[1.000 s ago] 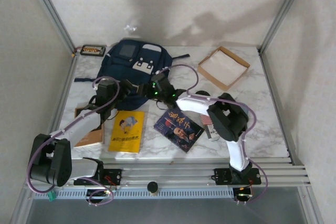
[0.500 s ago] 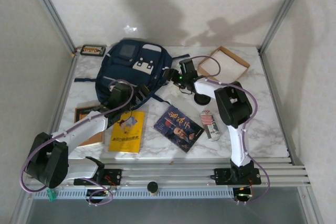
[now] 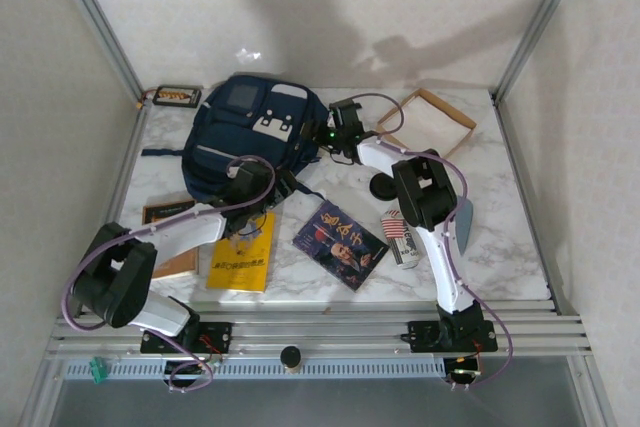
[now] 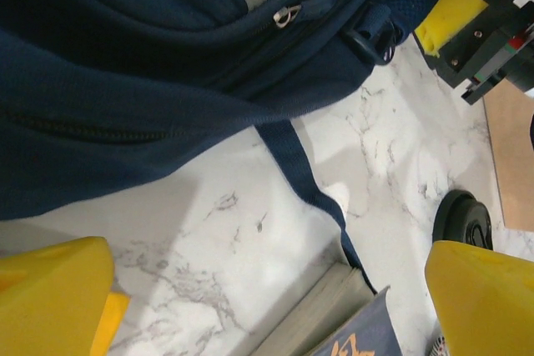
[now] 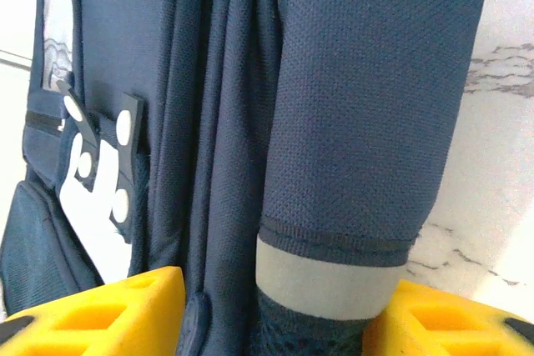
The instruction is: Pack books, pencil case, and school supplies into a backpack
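Navy fabric takes up most of my view. The backpack (image 3: pixel 245 142) lies on the far-left part of the counter (image 3: pixel 500 237), and its zips look closed from here. My right hand (image 5: pixel 284 306) is at the backpack's right edge w/ a padded strap (image 5: pixel 359 122) btwn the pads. They don't sit snug on both sides yet, so I judge it not gripped. My left hand (image 4: pixel 267 289) hovers just off the backpack's near-right corner, spread wide, nothing in it.

No books are packed yet; all lie in front of the backpack. The yellow book (image 3: pixel 242 252) is closest to its front edge. The dark blue book (image 3: pixel 340 244) is off to the front-right, and the brown book (image 3: pixel 178 263) is front-left, partly under my left arm. A small striped item (image 3: pixel 400 237) lies further right.

Risks, as I judge them:
- The strap is soft, so a pull may slip out of the pads. It may also just drag the whole backpack w/o opening it, shoving it onto the books.
- A thin webbing strap (image 4: pixel 300 172) trails from the backpack toward the dark blue book's corner, and my open left fingers could snag it.
- Both hands sit close together by the backpack's right side, so a careless reach = collision.
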